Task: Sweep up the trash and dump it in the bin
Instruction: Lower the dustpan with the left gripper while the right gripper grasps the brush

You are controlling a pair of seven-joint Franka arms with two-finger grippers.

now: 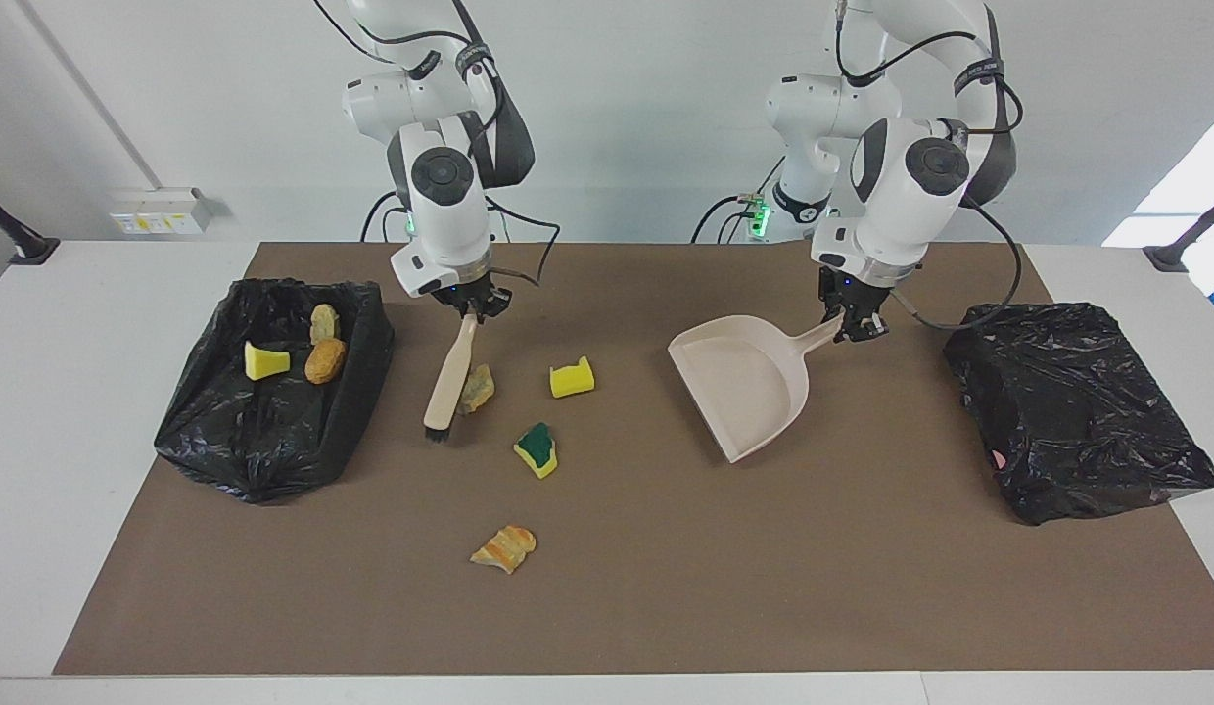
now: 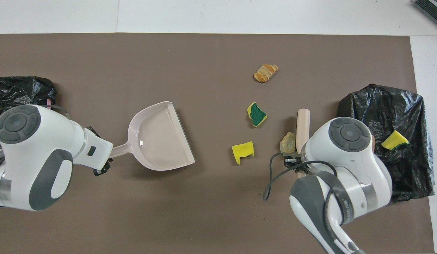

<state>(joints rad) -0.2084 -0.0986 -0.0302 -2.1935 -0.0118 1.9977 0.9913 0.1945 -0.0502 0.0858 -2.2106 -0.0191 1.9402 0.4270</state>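
Observation:
My right gripper [image 1: 472,307] is shut on the top of a tan brush [image 1: 449,377], which slants down with its dark bristles at the mat. A tan scrap of trash [image 1: 478,387] lies right beside the brush [image 2: 303,127]. A yellow sponge bit [image 1: 572,378], a yellow-and-green sponge [image 1: 536,449] and an orange-striped chunk [image 1: 503,547] lie loose on the mat. My left gripper [image 1: 851,325] is shut on the handle of the beige dustpan [image 1: 739,387], whose open mouth [image 2: 183,132] faces the scraps. The black-lined bin [image 1: 274,441] at the right arm's end holds three scraps.
A second black bag [image 1: 1077,411] lies at the left arm's end of the brown mat [image 1: 666,587]. The white table edge [image 1: 39,441] runs past the bin. In the overhead view my right arm covers part of the bin [image 2: 416,106].

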